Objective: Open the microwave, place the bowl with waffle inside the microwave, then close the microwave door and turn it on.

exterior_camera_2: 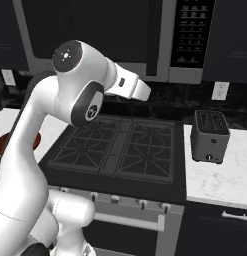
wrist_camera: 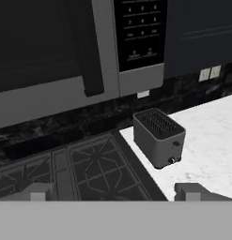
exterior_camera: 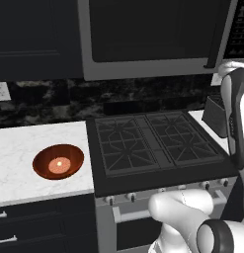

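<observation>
Arm raised over the stove (exterior_camera_2: pixel 117 150), facing the microwave door (wrist_camera: pixel 42 51).

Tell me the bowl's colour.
The bowl is glossy reddish-brown, clearest in the left base view.

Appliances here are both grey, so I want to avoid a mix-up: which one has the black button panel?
The microwave mounted above the stove, with the button panel right of its door. The toaster on the counter has top slots instead.

Glossy white rounded arm links, dark grey joint bands, round cap with small red markings
</observation>
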